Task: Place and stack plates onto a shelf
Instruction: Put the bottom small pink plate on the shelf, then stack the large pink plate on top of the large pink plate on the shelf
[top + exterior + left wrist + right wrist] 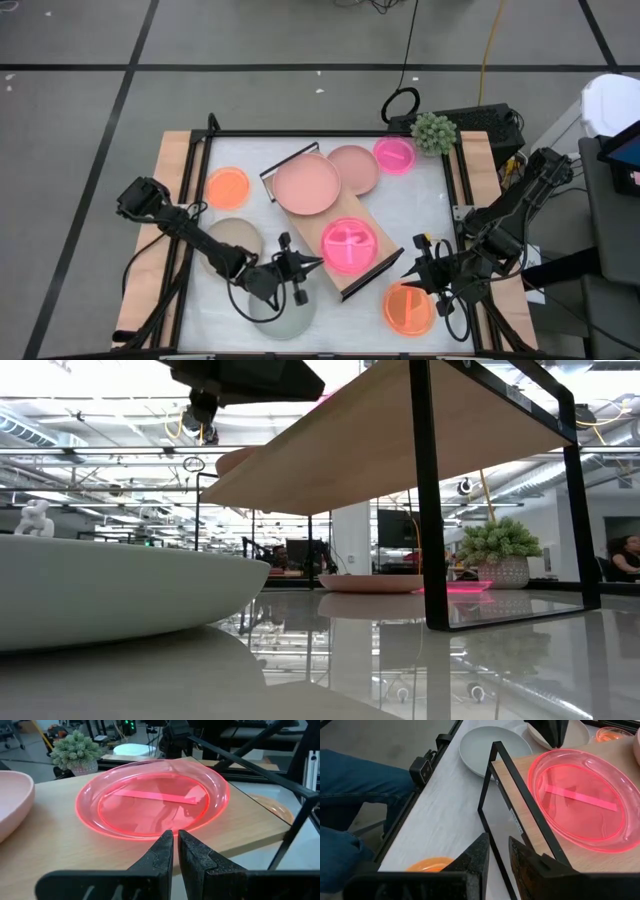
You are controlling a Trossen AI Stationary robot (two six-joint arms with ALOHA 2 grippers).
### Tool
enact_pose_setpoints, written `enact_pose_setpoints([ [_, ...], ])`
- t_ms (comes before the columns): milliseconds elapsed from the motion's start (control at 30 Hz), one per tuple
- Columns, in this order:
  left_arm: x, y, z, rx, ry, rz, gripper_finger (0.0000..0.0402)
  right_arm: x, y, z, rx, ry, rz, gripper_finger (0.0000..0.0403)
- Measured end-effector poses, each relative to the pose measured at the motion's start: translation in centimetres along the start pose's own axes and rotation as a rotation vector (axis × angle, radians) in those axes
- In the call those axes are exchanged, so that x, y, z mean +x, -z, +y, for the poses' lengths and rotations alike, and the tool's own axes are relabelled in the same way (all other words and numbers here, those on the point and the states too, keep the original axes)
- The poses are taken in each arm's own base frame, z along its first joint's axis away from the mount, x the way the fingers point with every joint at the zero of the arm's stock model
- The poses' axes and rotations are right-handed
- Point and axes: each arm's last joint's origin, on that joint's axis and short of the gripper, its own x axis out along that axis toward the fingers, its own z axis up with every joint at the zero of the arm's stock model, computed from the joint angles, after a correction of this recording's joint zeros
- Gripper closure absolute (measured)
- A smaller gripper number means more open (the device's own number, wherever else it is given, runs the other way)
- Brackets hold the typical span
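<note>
The light-wood shelf (300,215) lies slantwise on the table. On it rest a dusty-pink plate (307,183) and a hot-pink divided plate (348,245). My left gripper (318,264) is shut, level, with its tips at the near rim of the hot-pink plate (150,800). My right gripper (404,272) has its fingers a narrow gap apart, beside the shelf's black frame end (490,785). An orange plate (408,308) lies under it. Another orange plate (227,187), a beige plate (235,240) and a grey-green plate (283,312) lie on the table at the left. My left gripper's shut fingertips (167,840) stand level at the hot-pink plate's rim (172,827), coming from the table's left. I cannot tell whether they touch it. The plate lies flat on the shelf board. My right gripper stands at the frame end; I cannot tell whether it touches it.
A second dusty-pink plate (355,168) and a small hot-pink plate (394,155) lie on the table behind the shelf. A potted plant (434,132) stands at the far right corner. A black frame (330,133) edges the tabletop. A person's jeans-clad legs (355,805) show beyond the near edge.
</note>
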Motion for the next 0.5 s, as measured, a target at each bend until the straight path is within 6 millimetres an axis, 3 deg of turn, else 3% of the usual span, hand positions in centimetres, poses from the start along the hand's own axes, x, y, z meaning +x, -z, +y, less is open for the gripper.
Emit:
enact_pose_setpoints([
  [267,-2.5,-0.5,-1.5,0.016,0.077,-0.017,0.0369,0.0,0.0,0.0,0.045,0.007,-0.003,0.0347],
  [500,-5.2,-1.0,-2.8,0.013,0.16,-0.028,0.0369,-0.2,-0.1,-0.4,0.024,0.124,-0.053,0.0347],
])
